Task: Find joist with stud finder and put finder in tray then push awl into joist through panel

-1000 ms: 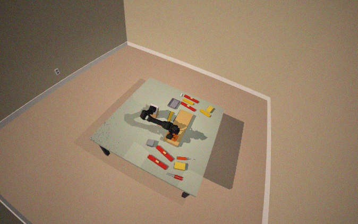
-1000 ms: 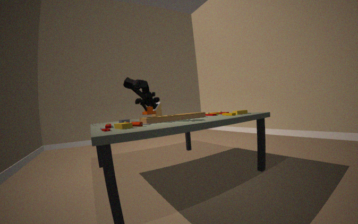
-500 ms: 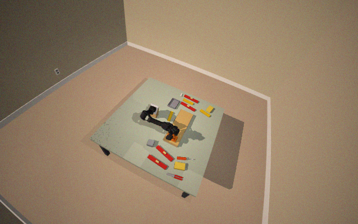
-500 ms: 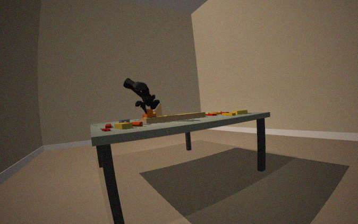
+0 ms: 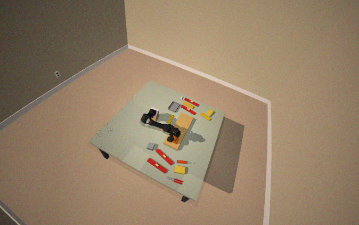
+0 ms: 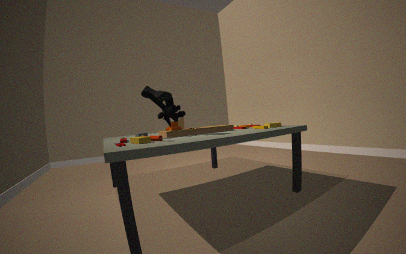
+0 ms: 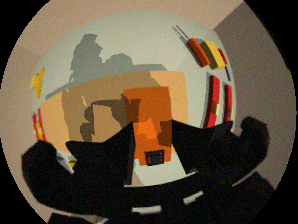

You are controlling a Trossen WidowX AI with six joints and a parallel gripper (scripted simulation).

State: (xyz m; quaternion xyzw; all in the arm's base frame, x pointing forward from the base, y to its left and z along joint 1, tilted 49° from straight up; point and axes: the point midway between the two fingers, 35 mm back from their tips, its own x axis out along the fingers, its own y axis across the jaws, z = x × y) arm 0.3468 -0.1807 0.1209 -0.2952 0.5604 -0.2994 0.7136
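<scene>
Top view, left to right. The table [image 5: 130, 112] [image 6: 208, 144] has a matte, pale grey-green top, dark-speckled toward its left corner. Behind the black arm [image 5: 160, 126] [image 6: 159, 96] stands a block with a white upper face [image 5: 154, 109], partly hidden. A small grey block [image 5: 151, 146] lies well apart from the panel, with two straight red bars [image 5: 164, 157] [image 5: 157, 165] near it, each with a pale inset.

The tray [image 5: 173, 106] is grey, shallow, rectangular and rimmed; the stud finder is outside it. A flat yellow strip [image 5: 170, 119] lies between the arm and the panel.

The gripper [image 5: 172, 137] [image 6: 173, 123] [image 7: 149, 121] is closed on the stud finder [image 5: 175, 139] [image 6: 174, 127] [image 7: 147, 100], a smooth, boxy orange body with a small dark inset. It is at the panel's top face, near one end; exact contact cannot be confirmed. The floor panel [image 5: 186, 121] [image 6: 208, 130] [image 7: 179, 95] is a long, plain tan slab. Gripper and stud finder obscure part of it.

An orange-handled tool [image 5: 181, 161] with thin metal lies beside a yellow block [image 5: 179, 169]; its identity as the awl cannot be confirmed.
</scene>
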